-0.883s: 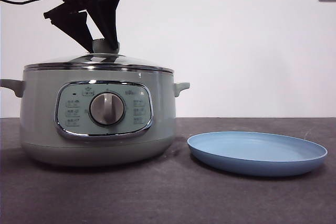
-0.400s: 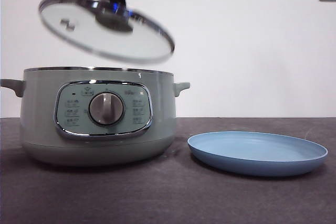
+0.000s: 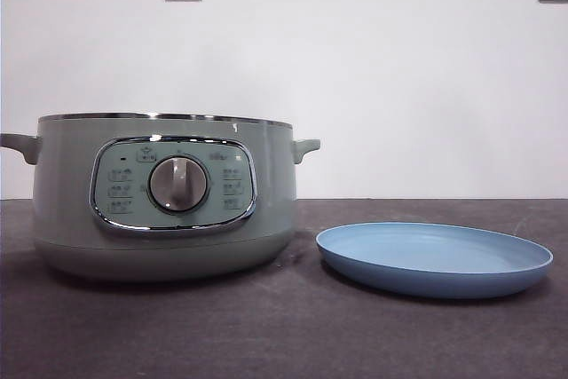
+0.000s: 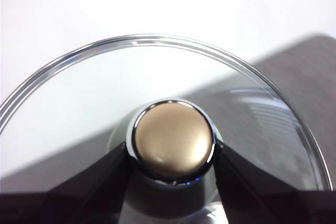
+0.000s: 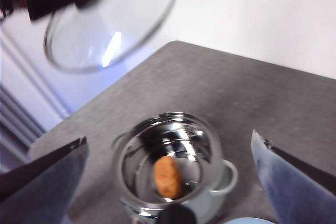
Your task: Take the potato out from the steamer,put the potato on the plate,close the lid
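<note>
Above the counter [image 3: 284,326], the left gripper [image 4: 173,153] is holding the lid [image 4: 252,124] up in the air, its two fingers [image 4: 100,179] clamping the round knob [image 4: 173,140] from both sides. From the right wrist view the lid [image 5: 113,22] is hanging tilted, high and off to one side of the steamer [image 5: 170,169], well clear of its rim. Down on the counter the steamer [image 3: 164,193] is standing open, its chrome rim bare, its dial panel facing the front camera. Inside its shiny bowl the potato [image 5: 167,177] is lying on the bottom, near the middle. Just beside the steamer, the blue plate [image 3: 435,259] is sitting flat with nothing on it. High over the open steamer, the right gripper [image 5: 170,166] is hovering with its fingers [image 5: 47,174] spread wide apart, gripping nothing.
</note>
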`<state>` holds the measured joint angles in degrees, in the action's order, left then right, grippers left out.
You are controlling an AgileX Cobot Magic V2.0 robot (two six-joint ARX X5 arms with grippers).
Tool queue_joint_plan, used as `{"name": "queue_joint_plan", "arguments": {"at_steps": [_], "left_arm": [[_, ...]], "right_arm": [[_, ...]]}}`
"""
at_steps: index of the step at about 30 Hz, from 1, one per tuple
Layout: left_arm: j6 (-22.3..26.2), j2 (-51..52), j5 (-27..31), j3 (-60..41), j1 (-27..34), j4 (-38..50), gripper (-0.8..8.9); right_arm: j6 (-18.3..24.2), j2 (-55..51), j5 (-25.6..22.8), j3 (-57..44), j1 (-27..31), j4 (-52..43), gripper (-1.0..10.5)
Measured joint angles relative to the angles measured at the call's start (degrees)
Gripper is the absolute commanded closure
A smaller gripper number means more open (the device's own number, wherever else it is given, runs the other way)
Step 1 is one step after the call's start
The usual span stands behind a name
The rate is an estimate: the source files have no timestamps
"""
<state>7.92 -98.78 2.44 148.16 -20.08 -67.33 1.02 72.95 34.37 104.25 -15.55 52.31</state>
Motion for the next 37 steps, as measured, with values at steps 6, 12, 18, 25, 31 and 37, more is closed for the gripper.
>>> {"name": "queue_joint_plan", "arguments": {"at_steps": [6, 12, 18, 25, 31, 37], "left_arm": [[1.4, 1.2, 8.3, 8.8, 1.7, -2.5, 8.22], [2.0, 3.8, 13.3, 9.3, 2.9, -6.5, 8.22], [2.0, 4.5, 14.1, 9.3, 2.9, -8.3, 8.22], [2.1, 4.5, 14.1, 9.3, 2.9, -9.0, 8.22], [2.1, 4.5, 14.1, 9.3, 2.9, -9.0, 8.22], [2.1, 4.5, 13.9, 9.3, 2.9, -9.1, 8.22]], "right_arm": [[0.0, 3.9, -2.9, 0.3, -7.1, -1.0, 3.2], [0.0, 12.7, -11.8, 0.3, -16.1, -2.3, 3.2], [1.3, 24.0, -16.1, 2.2, -22.9, -3.9, 3.2], [5.1, 37.0, -23.9, 11.0, -27.3, 1.0, 3.2], [6.8, 45.5, -25.5, 16.9, -28.7, 1.7, 3.6], [7.2, 50.5, -25.6, 17.1, -29.5, 2.1, 3.6]]}}
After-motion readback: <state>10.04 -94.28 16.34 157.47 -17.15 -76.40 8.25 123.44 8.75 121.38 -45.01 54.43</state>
